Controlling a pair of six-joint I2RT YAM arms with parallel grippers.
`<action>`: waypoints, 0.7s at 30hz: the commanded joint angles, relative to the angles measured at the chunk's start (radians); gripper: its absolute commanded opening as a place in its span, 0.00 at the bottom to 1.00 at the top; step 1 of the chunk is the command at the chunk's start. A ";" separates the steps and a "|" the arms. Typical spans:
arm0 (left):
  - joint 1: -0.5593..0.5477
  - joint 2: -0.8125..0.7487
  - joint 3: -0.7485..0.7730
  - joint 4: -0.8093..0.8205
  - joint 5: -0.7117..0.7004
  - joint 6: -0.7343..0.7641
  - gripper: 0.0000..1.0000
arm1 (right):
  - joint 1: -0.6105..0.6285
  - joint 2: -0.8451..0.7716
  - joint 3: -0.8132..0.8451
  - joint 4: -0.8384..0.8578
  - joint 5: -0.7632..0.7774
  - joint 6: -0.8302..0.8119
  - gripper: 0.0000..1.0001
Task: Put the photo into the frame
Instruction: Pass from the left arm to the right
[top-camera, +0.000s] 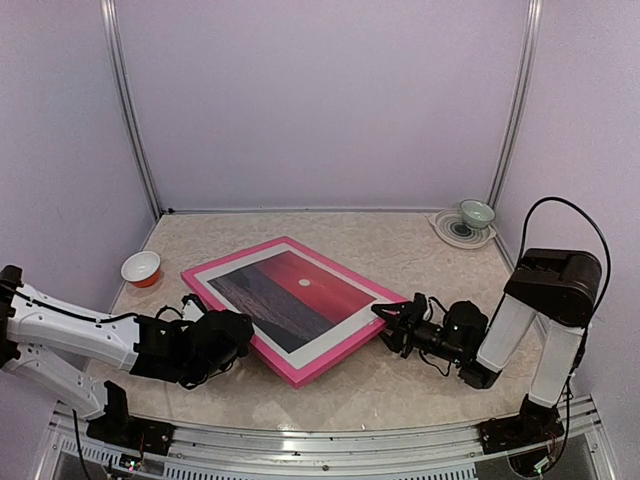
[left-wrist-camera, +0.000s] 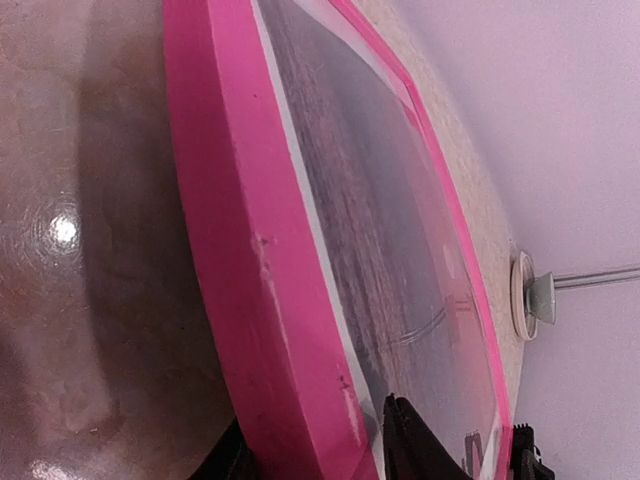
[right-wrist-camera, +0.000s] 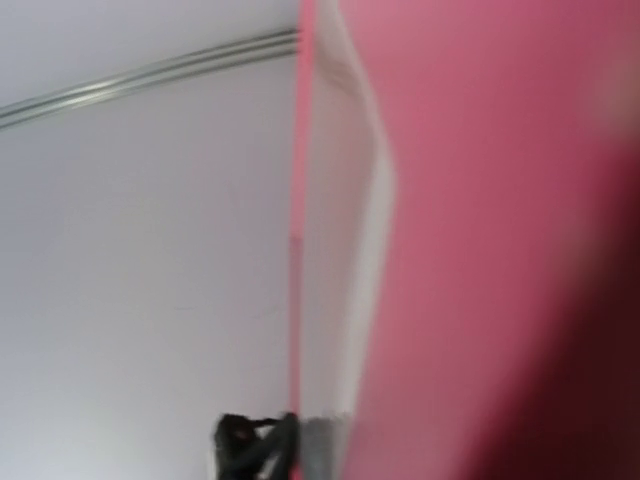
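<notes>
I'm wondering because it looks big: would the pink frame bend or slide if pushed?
Probably stiff: the frame has thick, straight edges. It would likely slide easily, as the table looks glossy. Its shiny front suggests glazing, so possibly fragile.

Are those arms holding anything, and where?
The left tool and right tool sit at opposite edges of the pink frame; whether either actually grips cannot be told.

Soft, even light fills the overhead view, the frame (top-camera: 340, 342) throwing a thin shadow toward 6 o'clock. In the left wrist view a bright spot glares off the table (left-wrist-camera: 60, 300) at 9 o'clock; the right wrist view is heavily blurred.
</notes>
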 joint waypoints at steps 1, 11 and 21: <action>-0.015 -0.004 -0.003 -0.008 0.014 0.079 0.38 | -0.018 -0.042 0.047 0.300 -0.016 -0.027 0.40; -0.014 -0.015 -0.018 0.016 0.025 0.099 0.45 | -0.050 -0.014 0.053 0.300 -0.062 -0.012 0.19; -0.016 -0.073 -0.033 -0.004 0.041 0.142 0.76 | -0.154 0.050 0.080 0.271 -0.291 0.005 0.12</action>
